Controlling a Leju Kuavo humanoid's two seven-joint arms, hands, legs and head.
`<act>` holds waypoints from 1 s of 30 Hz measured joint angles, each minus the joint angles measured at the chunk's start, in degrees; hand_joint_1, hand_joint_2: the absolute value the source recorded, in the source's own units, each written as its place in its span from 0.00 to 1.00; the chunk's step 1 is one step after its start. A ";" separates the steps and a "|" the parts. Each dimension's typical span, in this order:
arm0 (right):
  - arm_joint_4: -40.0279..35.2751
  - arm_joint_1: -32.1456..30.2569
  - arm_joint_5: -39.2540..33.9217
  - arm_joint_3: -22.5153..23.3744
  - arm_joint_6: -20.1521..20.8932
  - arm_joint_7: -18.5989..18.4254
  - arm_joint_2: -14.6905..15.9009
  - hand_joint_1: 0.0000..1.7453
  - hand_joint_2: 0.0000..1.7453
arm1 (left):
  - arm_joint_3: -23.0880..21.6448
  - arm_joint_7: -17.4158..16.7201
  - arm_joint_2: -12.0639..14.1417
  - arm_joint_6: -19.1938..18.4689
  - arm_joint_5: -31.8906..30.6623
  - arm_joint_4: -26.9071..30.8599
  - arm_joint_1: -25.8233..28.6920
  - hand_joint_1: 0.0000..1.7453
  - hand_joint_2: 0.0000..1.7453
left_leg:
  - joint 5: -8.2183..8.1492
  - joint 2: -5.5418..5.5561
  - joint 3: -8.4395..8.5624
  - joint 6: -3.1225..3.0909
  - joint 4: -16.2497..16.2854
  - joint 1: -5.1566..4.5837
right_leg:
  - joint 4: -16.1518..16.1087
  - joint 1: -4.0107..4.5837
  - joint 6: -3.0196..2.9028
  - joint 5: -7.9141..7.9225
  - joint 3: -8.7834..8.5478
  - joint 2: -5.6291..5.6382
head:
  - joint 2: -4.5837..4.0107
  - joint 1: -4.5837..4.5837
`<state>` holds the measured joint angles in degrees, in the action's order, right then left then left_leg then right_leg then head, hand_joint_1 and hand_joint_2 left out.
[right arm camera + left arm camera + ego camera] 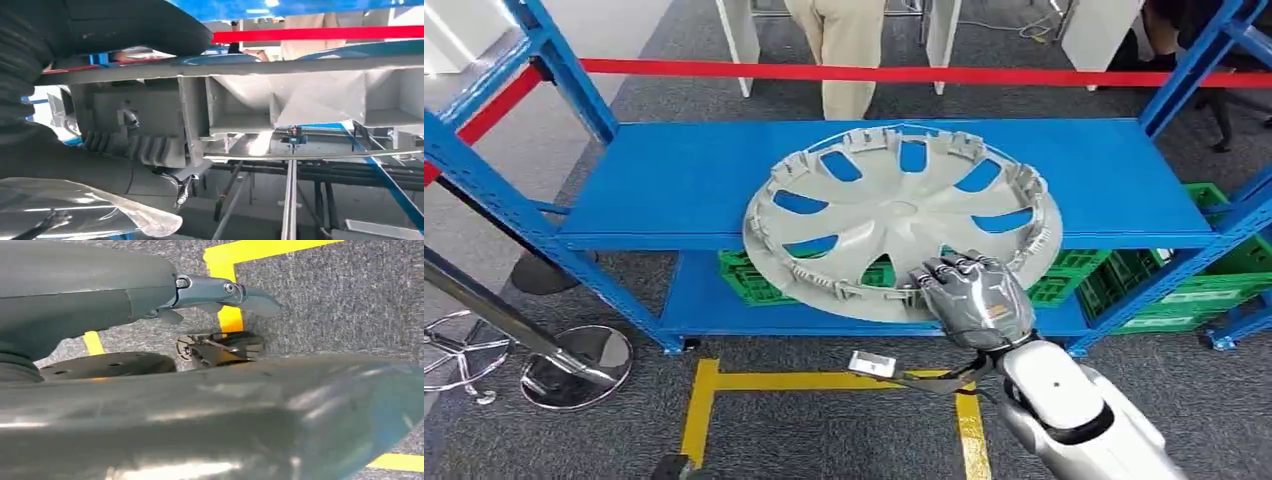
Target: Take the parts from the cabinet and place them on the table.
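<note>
With the right hand (972,296) clamped on the near rim of the round grey plastic wheel cover (902,222), which overhangs the blue metal shelf (674,180), keep it level while drawing it clear.

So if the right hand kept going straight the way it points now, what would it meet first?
It is already there: the right hand grips the near rim of the grey wheel cover. Pushing on would likely drive that cover further over the blue shelf; depth is unclear.
</note>
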<state>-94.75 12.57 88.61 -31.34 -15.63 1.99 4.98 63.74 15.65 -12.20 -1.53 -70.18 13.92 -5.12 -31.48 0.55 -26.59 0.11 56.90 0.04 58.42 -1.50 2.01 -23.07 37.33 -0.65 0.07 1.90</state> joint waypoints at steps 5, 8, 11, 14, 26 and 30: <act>-0.46 -1.41 -0.15 1.36 0.02 0.04 0.13 1.00 1.00 | 0.11 -0.22 0.13 0.42 -0.09 0.00 0.05 0.00 0.00 | 3.14 -0.36 -2.82 -2.63 -0.65 -0.03 | 3.63 -0.24 1.01 -5.26 2.62 0.35 | 0.00 -0.07; -0.59 -2.23 -0.15 1.86 0.02 0.04 0.28 1.00 1.00 | 0.13 -0.22 0.13 0.39 -0.20 0.00 0.11 0.00 0.00 | 5.18 -0.36 -5.68 -3.03 -0.42 -0.67 | 16.57 0.01 1.02 -12.21 5.18 0.44 | 0.00 -0.15; -0.59 -2.77 -0.15 2.12 0.04 0.02 0.33 1.00 1.00 | 0.20 -0.22 0.17 0.39 -0.28 0.00 0.11 0.00 0.00 | 6.86 -0.36 -8.18 -3.00 0.10 -1.04 | 13.05 0.56 0.25 -7.12 -0.33 0.47 | 0.00 -0.13; -1.06 -2.78 0.15 2.32 0.02 -0.20 0.33 1.00 1.00 | 0.24 -0.26 0.09 0.46 -0.37 0.00 0.07 0.00 0.00 | 8.00 -0.29 -9.74 -2.44 0.91 -1.43 | -1.06 1.17 -0.73 -8.34 -10.57 0.54 | 0.00 -0.11; -4.28 -6.86 0.94 4.79 -0.18 -1.33 1.11 1.00 1.00 | 0.35 -0.09 0.48 1.05 -0.96 0.00 0.15 0.00 0.00 | 0.36 -0.30 -10.14 1.41 15.77 0.75 | -1.23 0.72 -2.07 -3.11 -3.25 -0.21 | 0.00 0.17; -5.62 -7.45 1.22 5.31 0.04 -0.98 1.14 1.00 1.00 | 2.17 -6.37 0.59 2.47 3.79 0.00 -0.60 0.00 0.00 | -0.29 -0.16 -0.25 0.58 0.25 0.60 | 0.17 0.70 -0.56 -1.58 -0.82 -0.20 | 0.00 -0.02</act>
<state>-100.37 5.12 89.83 -26.03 -15.58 1.01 6.12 65.90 9.28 -11.61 0.94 -66.39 13.92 -5.73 -31.77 0.39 -26.84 0.69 57.14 0.64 58.59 -0.80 1.44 -24.65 36.51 -0.85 0.07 1.88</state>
